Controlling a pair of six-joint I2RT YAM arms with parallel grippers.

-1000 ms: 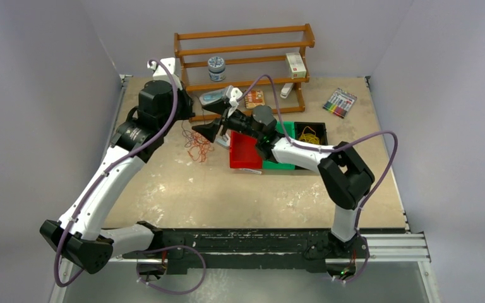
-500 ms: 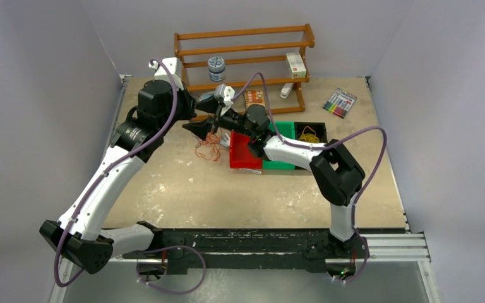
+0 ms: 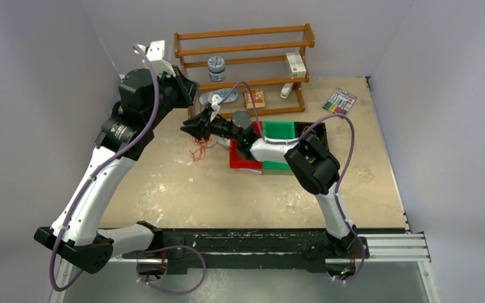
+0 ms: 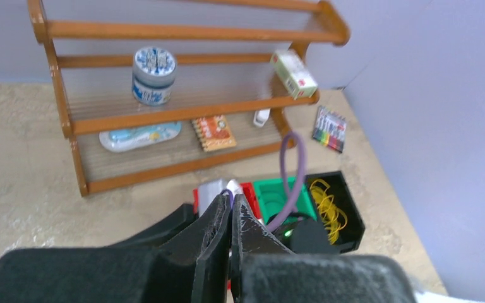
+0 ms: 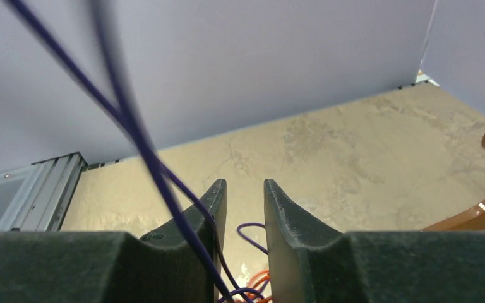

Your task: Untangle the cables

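Overhead, left claw [image 4: 232, 201] tight together, right claw [image 5: 245, 189] slightly apart — cables [image 3: 200, 149] below, red bin [image 3: 243, 158] alongside

A rack [image 3: 246, 33] stands at the counter's [image 3: 227, 189] far edge, bins [image 3: 278, 130] before it, cables [image 3: 200, 151] left of the bins.

Bare table [image 3: 183, 196] stands open near and left of the cables [image 3: 200, 151]. On the far side the wooden rack [image 3: 246, 31] blocks passage. On the right, 3 bins [image 3: 279, 130] and the right arm [image 3: 312, 165] block passage.
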